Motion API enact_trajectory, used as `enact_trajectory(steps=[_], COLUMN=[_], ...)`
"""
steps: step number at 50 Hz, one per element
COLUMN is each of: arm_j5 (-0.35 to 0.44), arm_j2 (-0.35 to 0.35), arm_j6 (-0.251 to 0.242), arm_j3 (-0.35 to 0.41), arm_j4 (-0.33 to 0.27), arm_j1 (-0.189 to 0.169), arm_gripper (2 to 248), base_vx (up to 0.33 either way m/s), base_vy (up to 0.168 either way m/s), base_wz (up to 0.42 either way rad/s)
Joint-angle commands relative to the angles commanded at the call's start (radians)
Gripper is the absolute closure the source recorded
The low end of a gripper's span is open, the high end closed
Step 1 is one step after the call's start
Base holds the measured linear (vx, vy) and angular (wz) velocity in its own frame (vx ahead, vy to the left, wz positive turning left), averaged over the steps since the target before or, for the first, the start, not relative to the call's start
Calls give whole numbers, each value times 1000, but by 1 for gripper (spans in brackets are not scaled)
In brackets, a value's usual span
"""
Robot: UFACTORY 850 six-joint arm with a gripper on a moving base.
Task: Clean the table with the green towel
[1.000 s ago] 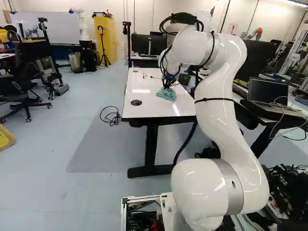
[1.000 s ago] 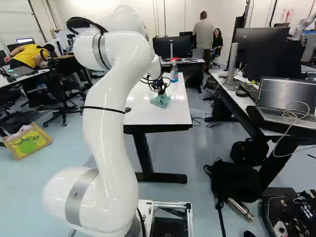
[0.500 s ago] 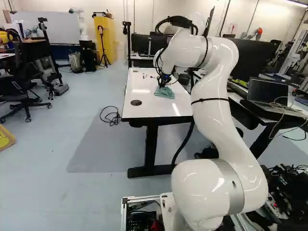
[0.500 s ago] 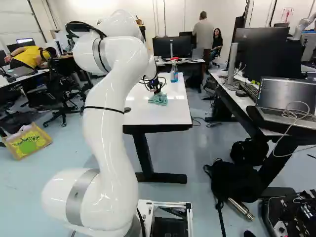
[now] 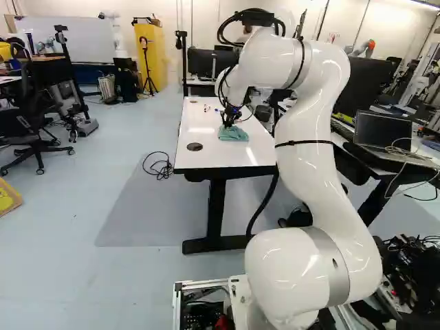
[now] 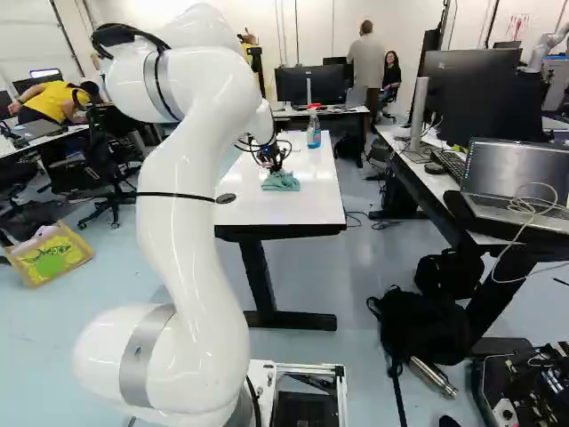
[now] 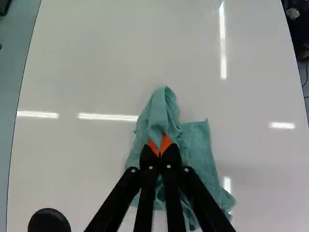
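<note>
Right base view shows the gripper [image 6: 272,167] at the green towel [image 6: 281,182], which lies bunched on the white table [image 6: 302,209]. In the wrist view, both fingers are closed together on a fold of this towel. A blue spray bottle [image 6: 314,133] with red head stands farther along the same table; its fill level I cannot tell. On the floor, a yellow bag [image 6: 52,260] holds something pale at its opening. The metal frame [image 5: 199,283] contains dark and red parts.

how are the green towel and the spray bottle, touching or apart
Apart. In the right base view, the spray bottle stands farther along the tabletop, with bare surface between it and the green towel.
</note>
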Motion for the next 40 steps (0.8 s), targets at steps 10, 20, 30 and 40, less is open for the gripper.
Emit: enact_trajectory(steps=[10,20,30,40], arm_j5=[0,0,0,0], arm_j2=[42,83,123,154], arm_j6=[0,0,0,0], arm_j3=[59,118,173,216], arm_j4=[0,0,0,0], arm_j1=[-1,-8,-19,-38], arm_gripper=[226,226,226,226], base_vx=[0,0,0,0], base_vy=[0,0,0,0], base_wz=[0,0,0,0])
